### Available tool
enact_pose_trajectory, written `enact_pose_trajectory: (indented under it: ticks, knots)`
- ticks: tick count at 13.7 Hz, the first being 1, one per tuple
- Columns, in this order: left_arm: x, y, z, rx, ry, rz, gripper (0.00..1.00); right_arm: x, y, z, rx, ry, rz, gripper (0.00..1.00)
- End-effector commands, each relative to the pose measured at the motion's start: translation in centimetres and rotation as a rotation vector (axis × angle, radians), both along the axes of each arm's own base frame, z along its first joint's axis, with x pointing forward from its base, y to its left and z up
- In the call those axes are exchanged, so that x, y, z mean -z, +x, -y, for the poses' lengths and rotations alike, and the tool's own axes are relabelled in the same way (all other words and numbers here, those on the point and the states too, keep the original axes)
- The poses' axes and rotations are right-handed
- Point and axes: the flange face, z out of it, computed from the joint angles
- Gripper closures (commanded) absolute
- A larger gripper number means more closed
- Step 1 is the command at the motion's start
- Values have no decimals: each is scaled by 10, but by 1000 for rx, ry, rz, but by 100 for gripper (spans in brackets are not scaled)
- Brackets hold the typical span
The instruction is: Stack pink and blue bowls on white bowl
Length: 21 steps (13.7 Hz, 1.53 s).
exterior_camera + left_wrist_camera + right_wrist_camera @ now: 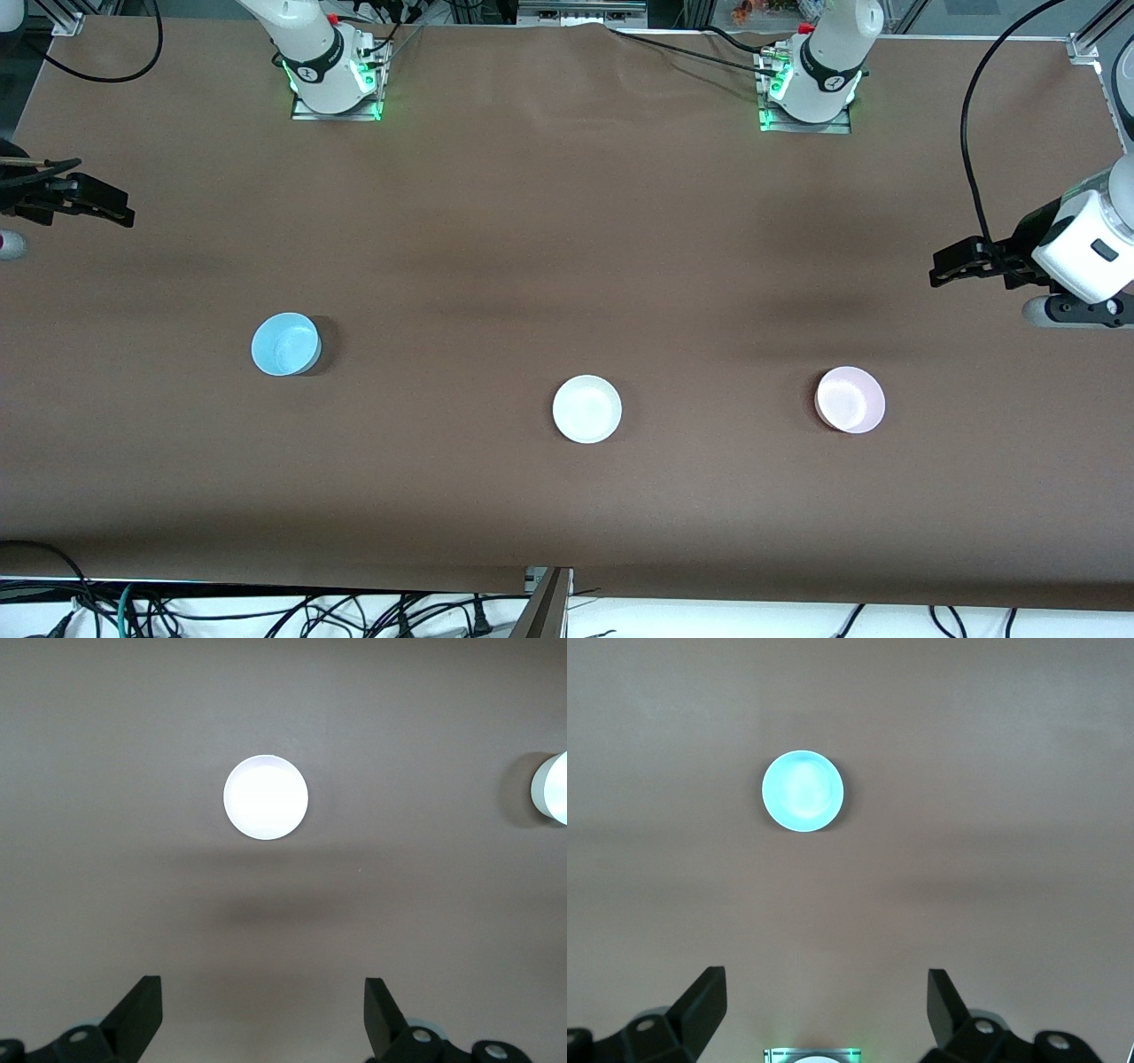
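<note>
Two white arms with black joint rings stand on metal base plates lit green; black cables trail off, and both grippers have black fingers.

On the table point(567, 221) the white bowl point(586, 408) sat between the blue bowl point(285, 344), toward the right arm's end, and the pink bowl point(850, 400), toward the left arm's end, all well apart.
</note>
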Motion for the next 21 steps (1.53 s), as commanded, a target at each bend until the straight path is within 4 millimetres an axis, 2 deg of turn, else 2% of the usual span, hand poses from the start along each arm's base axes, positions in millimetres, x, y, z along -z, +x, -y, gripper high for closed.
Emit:
enact_pose_trajectory:
  ticks: [1,5,6,12,16,18,21]
  knots:
    - [-5,2,1,6,17,17,0,-1,-3,0,8,16,-8,0]
    - [-1,7,2,10,10,20,0,-2,-4,0,8,16,-6,0]
    - [-8,9,2,12,8,38,0,-1,-3,0,8,16,-6,0]
    - [-12,13,-5,7,9,50,0,1,-3,-3,6,17,-11,0]
    - [-10,14,-3,10,6,48,0,13,3,-3,6,17,-27,0]
    - [-6,16,-6,8,8,44,0,18,5,-4,5,17,-38,0]
    - [4,21,-21,-15,6,63,0,23,6,-2,7,17,-52,0]
